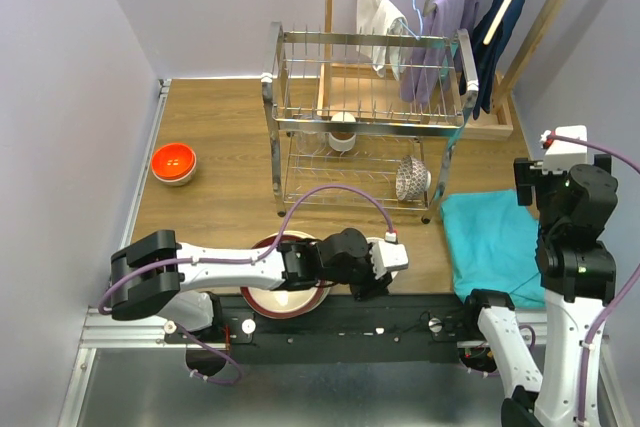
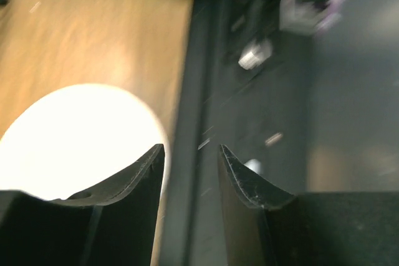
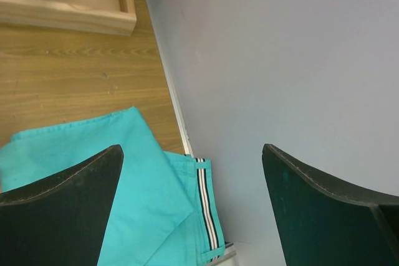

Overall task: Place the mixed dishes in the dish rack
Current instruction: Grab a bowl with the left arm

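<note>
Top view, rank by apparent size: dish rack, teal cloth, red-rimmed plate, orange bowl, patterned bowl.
1. dish rack
2. teal cloth
3. red-rimmed plate, partly covered
4. orange bowl and patterned bowl: near alike, not ranked

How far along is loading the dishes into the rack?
Done: a cup and a patterned bowl sit in the dish rack. In hand: nothing; the left gripper hovers open near the red-rimmed plate, and the right gripper is open too. Left: that plate, the orange bowl, the pale bowl under it and the white dish by the left gripper.
</note>
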Tool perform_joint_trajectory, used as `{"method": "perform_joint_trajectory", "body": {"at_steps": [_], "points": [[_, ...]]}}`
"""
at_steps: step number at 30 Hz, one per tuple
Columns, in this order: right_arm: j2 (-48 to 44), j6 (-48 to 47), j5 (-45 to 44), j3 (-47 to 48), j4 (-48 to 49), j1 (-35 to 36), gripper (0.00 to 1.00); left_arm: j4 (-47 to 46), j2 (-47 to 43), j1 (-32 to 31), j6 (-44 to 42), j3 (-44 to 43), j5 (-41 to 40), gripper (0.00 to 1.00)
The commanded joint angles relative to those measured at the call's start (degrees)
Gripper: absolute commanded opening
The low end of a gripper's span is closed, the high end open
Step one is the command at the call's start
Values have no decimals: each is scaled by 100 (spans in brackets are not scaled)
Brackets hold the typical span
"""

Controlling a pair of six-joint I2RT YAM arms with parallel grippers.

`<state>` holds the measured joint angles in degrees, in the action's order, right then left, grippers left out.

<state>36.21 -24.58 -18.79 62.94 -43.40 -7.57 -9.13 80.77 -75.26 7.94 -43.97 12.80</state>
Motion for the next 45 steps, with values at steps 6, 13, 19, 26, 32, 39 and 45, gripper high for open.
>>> {"method": "perform_joint_trajectory", "body": {"at_steps": [6,13,19,26,32,39,45], "points": [[-167,278,147,201,-213,-157,100,1511,290,-23,-1550,-270,-1112,50],[-140,322,200,395,-336,-201,100,1361,703,-23,-1682,-481,-1069,49],[-210,366,209,360,-415,-227,100,1466,931,-120,-1840,-841,-683,22],[-316,366,261,289,-450,-227,100,2028,310,-147,-1806,-886,3,0],[-140,366,262,385,-406,-236,100,1959,-474,-42,-1184,-710,-31,0],[141,199,112,719,-582,-236,100,205,-475,863,854,-561,-234,0],[369,15,24,913,-758,-245,100,-869,-554,1488,1990,-526,-427,0]]}}
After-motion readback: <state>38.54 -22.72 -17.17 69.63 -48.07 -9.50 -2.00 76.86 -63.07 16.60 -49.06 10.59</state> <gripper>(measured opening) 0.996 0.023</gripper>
